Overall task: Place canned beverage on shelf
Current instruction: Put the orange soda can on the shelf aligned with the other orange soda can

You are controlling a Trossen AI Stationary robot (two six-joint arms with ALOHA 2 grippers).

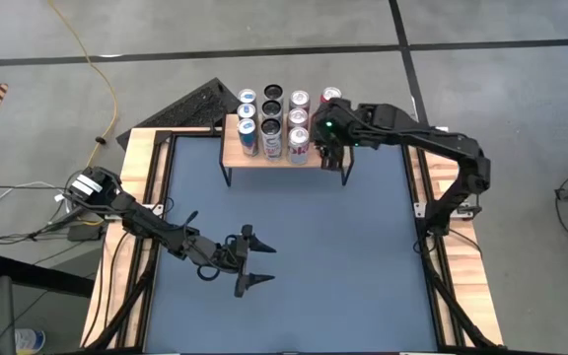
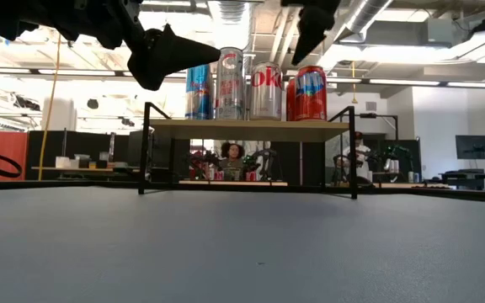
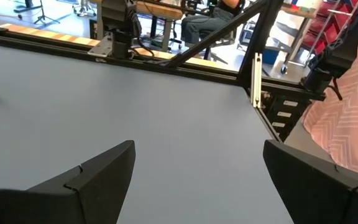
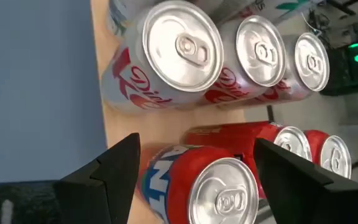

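Observation:
The shelf (image 1: 233, 150) stands at the table's far middle, a light wooden top on thin black legs (image 2: 146, 147). Several cans stand upright on it in rows: silver Diet Coke cans (image 4: 179, 46), blue and silver cans (image 2: 199, 91), red cans (image 4: 213, 186). My right gripper (image 1: 330, 150) hangs open over the shelf's right end, pointing slantwise down. Its fingers stand either side of the nearest red can (image 2: 307, 93) and above its top, touching nothing. My left gripper (image 1: 252, 264) waits open and level over the mat, left of the middle.
Blue mat (image 1: 304, 237) lies bare between the shelf and my left gripper. Wooden frame rails (image 1: 141, 168) border the table. A black speckled slab lies beyond the far left corner. People sit in the room behind the shelf (image 2: 232, 160).

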